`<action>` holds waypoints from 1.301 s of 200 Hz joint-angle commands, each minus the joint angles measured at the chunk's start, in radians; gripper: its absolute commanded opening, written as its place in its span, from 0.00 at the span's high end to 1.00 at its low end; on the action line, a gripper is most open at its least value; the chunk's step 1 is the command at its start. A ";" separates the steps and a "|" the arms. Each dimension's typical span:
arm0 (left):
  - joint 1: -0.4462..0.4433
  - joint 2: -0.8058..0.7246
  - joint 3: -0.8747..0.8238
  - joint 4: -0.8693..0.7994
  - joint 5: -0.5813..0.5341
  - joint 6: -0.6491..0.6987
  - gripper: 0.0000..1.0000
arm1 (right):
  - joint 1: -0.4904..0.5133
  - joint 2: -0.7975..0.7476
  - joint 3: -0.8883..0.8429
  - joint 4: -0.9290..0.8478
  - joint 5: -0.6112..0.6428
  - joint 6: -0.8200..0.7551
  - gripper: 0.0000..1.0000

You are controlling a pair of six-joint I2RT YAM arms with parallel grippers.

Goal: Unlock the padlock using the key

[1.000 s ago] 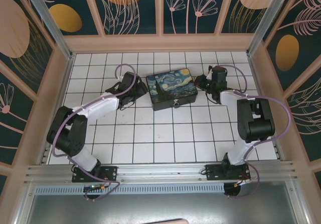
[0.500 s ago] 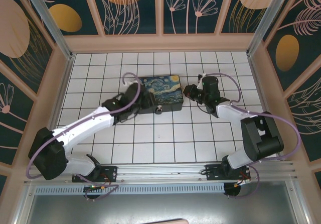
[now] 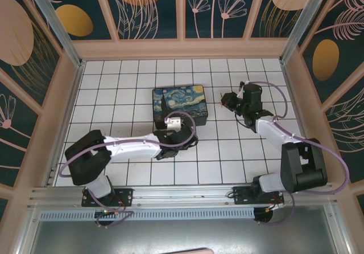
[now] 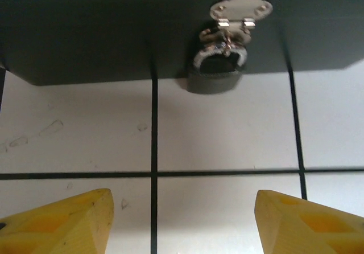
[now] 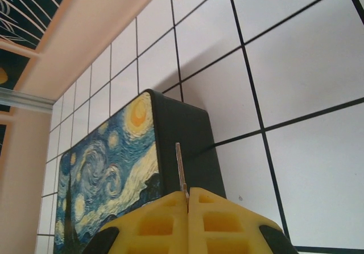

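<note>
The small silvery metal padlock point(image 4: 219, 66) is hanging just ahead of the left claw point(image 4: 182, 220), whose yellow fingers point(image 4: 62, 222) are standing wide apart, holding nothing. It is hooked on the dark box point(image 3: 179, 101) with the swirly blue lid. Right of the box, the right claw point(image 5: 187, 200) is pinching the thin grey metal key point(image 5: 180, 168) tight.

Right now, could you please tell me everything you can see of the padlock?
The padlock is small, with a dark body and a shiny silver metal shackle. It hangs from a silver hasp on the dark front wall of the box, shackle apparently closed, body low by the white tiles. Nothing else touches it.
</note>
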 commanded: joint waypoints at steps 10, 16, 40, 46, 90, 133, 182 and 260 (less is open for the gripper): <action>0.004 0.081 0.067 0.052 -0.124 -0.068 0.32 | -0.015 -0.055 -0.007 -0.004 -0.009 -0.019 1.00; 0.006 0.104 0.083 0.064 -0.127 -0.058 0.32 | -0.016 -0.058 -0.011 -0.002 -0.015 -0.019 1.00; 0.007 0.201 0.160 0.019 -0.141 -0.078 0.31 | -0.018 -0.067 -0.017 0.005 -0.031 -0.019 1.00; 0.009 0.215 0.165 0.014 -0.141 -0.093 0.31 | -0.020 -0.070 -0.020 0.007 -0.034 -0.020 1.00; 0.019 0.304 0.242 -0.054 -0.222 -0.175 0.33 | -0.032 -0.083 -0.024 0.015 -0.057 -0.026 1.00; 0.032 0.369 0.315 -0.101 -0.260 -0.212 0.37 | -0.032 -0.072 -0.040 0.043 -0.074 -0.013 1.00; 0.056 0.393 0.326 -0.110 -0.254 -0.229 0.47 | -0.036 -0.079 -0.047 0.039 -0.078 -0.021 1.00; 0.055 0.390 0.311 -0.107 -0.299 -0.206 0.65 | -0.038 -0.080 -0.056 0.047 -0.087 -0.015 1.00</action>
